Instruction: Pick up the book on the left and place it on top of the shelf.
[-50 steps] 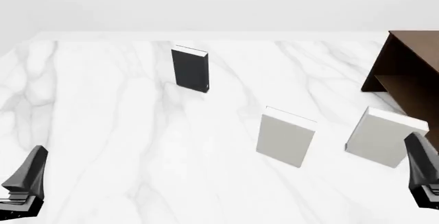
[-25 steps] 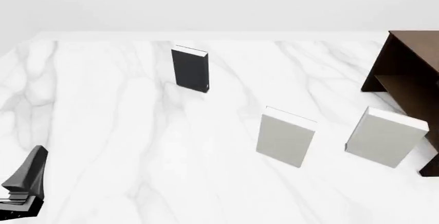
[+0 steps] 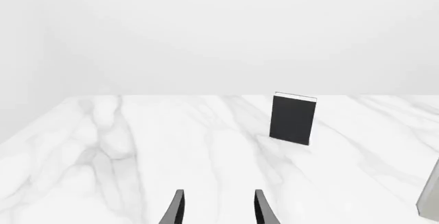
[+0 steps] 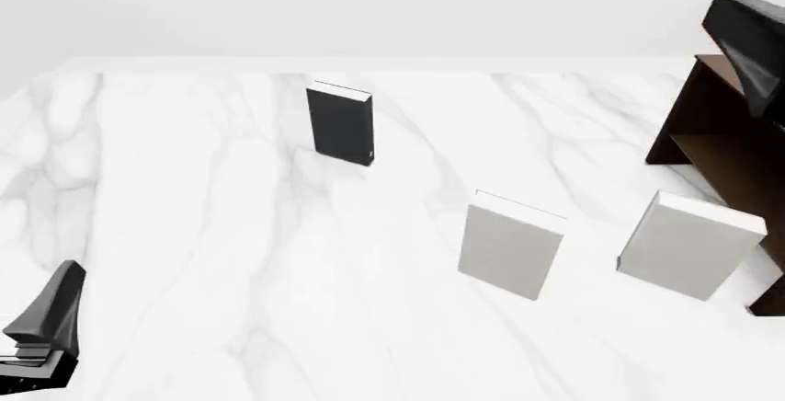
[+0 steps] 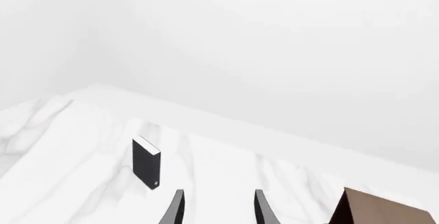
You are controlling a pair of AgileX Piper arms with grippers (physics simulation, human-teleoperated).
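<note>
Dark book [image 4: 340,123] stands upright on the white marble table [image 4: 221,235], far-left of the group, untouched, well apart from both arms. Left wrist view: book [image 3: 293,118] ahead of the left pincer [image 3: 218,208], fingers apart, nothing between them. In the front view the left pincer [image 4: 43,323] sits low at the near left edge of the table. Right pincer [image 5: 218,207] also spread and empty in its wrist view, with the book [image 5: 146,163] far below and a corner of the shelf [image 5: 381,208] showing. Front view: right arm [image 4: 745,47] is raised high at the far right, above the brown shelf [image 4: 723,134]. Two pale grey books, middle one [image 4: 510,245] and right one [image 4: 687,245], stand upright; the right one is just beside the shelf.
</note>
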